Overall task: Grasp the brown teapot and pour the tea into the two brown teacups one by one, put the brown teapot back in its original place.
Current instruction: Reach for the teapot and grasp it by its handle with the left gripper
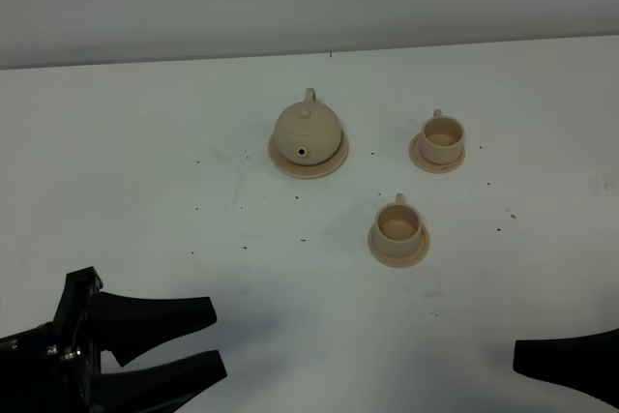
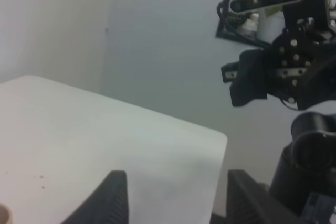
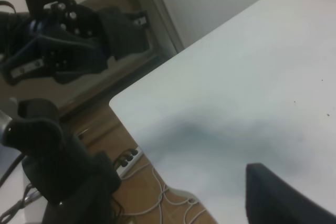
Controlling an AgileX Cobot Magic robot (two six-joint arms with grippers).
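Note:
The brown teapot [image 1: 308,128] stands on its wide saucer, the original place [image 1: 327,162], at the middle back of the white table, spout toward the front. One brown teacup [image 1: 442,134] on a small saucer [image 1: 422,156] is to its right. The other teacup [image 1: 397,224] on its saucer [image 1: 398,253] is nearer the front. My left gripper [image 1: 215,339] is open and empty at the front left, far from the teapot; its fingers [image 2: 113,200] stand partly apart. My right gripper [image 1: 542,369] is at the front right corner; one finger [image 3: 283,198] shows, well off centre, nothing held.
The white table [image 1: 145,191] has small dark specks. Its back edge meets a grey wall. The right arm and its camera [image 2: 283,72] stand beyond the table's right side. The left arm [image 3: 63,40] and floor cables [image 3: 152,192] lie beyond the left side.

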